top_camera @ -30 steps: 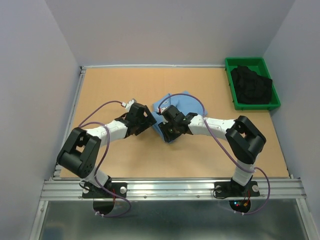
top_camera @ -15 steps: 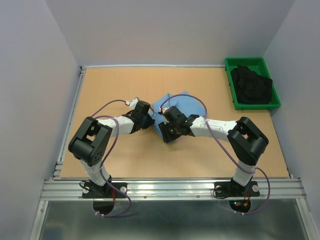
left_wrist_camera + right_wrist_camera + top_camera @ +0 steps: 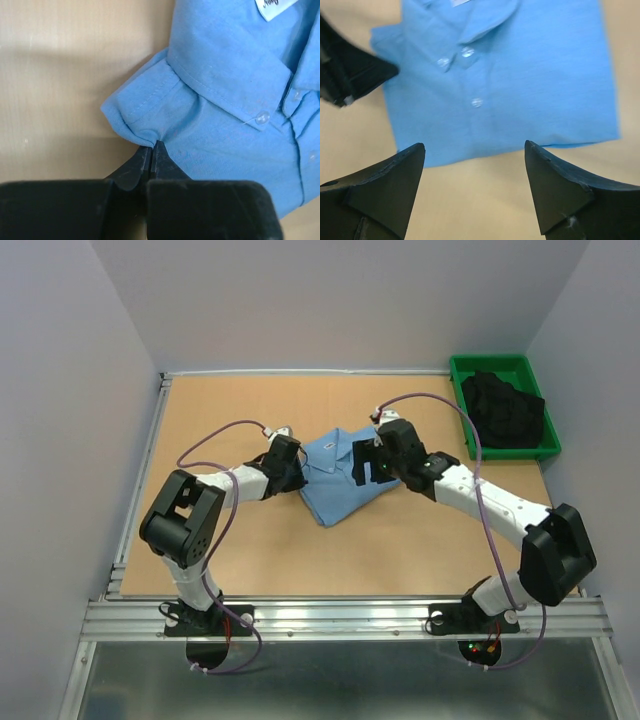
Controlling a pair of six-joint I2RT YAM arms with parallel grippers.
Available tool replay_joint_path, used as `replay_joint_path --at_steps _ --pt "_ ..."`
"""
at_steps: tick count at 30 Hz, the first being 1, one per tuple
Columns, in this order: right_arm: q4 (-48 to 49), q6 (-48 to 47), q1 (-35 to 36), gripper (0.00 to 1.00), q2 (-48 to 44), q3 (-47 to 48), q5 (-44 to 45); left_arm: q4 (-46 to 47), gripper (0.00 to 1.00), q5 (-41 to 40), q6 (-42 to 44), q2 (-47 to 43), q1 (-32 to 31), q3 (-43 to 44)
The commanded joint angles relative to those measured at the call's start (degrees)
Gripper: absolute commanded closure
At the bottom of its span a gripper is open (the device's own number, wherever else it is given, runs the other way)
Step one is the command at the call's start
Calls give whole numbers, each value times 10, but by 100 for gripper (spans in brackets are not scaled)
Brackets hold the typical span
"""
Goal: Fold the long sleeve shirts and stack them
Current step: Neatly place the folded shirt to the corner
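We reach our left arm (image 3: 235,483) inward, its elbow folded back near the base. Our left pincer (image 3: 151,148) is clamped tight on a fold at the shirt (image 3: 225,100) edge. Our right arm (image 3: 480,502) stretches far forward and inward, and our right pincer (image 3: 475,145) hangs spread wide, gripping nothing.

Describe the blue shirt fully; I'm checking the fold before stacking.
The light blue shirt is thin woven fabric, folded into a compact rectangle, lying flat on the table, collar and buttoned front facing up, a white label inside the collar. The left gripper is shut on a bunched fold at its edge beside the collar.
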Motion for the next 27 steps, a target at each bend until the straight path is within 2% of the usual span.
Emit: replay_joint_path --at_steps 1,5,8,15,17,18,20,23,25,27 --pt "-17 15 -34 14 -39 -6 27 -56 100 24 156 24 -12 40" --pt "-25 19 -46 14 -68 -6 65 -58 100 26 232 59 -74 114" --pt "-29 26 -52 14 -83 -8 84 -65 100 47 267 121 -109 189" --pt "-37 58 -84 15 -114 -35 123 -83 100 91 259 198 -178 314" --pt "-41 66 -98 15 -123 -43 123 -84 95 103 250 202 -195 323" --pt "-43 72 -111 15 -129 -51 120 -80 91 103 226 196 -197 324" --pt "-47 77 -124 15 -131 -59 110 -74 66 96 190 180 -190 306" --pt "-51 80 -138 16 -122 -68 86 -70 39 93 129 124 -165 252" --pt "-52 83 -139 16 -113 -71 75 -69 27 87 94 74 -130 208" --pt "-52 78 -139 17 -102 -70 68 -70 21 81 73 37 -87 175"
